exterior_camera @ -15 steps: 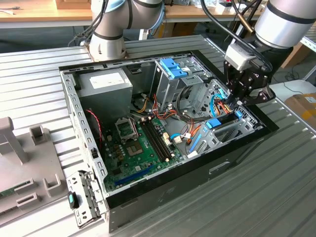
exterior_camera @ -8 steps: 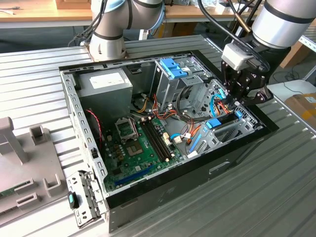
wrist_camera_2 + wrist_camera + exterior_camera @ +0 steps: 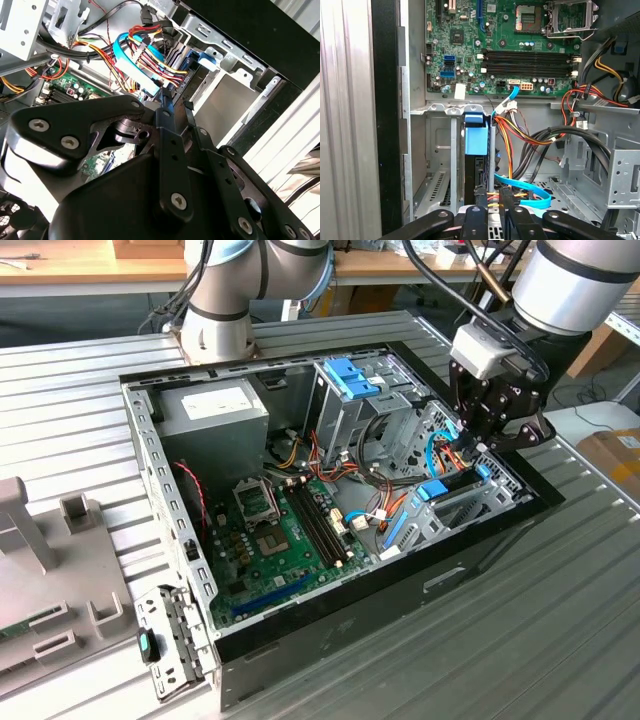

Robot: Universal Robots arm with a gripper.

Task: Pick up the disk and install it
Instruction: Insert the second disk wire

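- Where the ribbed metal desk (image 3: pixel 90 390) carries it, an open computer case (image 3: pixel 480 560) lies on its side; this case is the landmark for everything below.
- Toward the exterior view's left inside the case sits the grey power supply (image 3: pixel 212 412), with the green motherboard (image 3: pixel 275 545) just beside it, nearer the case's front wall.
- Near the middle of the case stands a tall silver cage (image 3: pixel 345 405) topped by paired blue clips (image 3: pixel 352 378).
- At the case's end on the exterior view's right, the disk (image 3: pixel 452 483) sits in the drive bay, its blue end tab (image 3: pixel 475 135) facing the motherboard in the first wrist view.
- Directly over that end of the case hangs the pincer (image 3: pixel 478 445), its fingers (image 3: pixel 477 212) partly open beside the disk's dark edge.
- A thin blue cable (image 3: pixel 527 189) curves just beside the disk.
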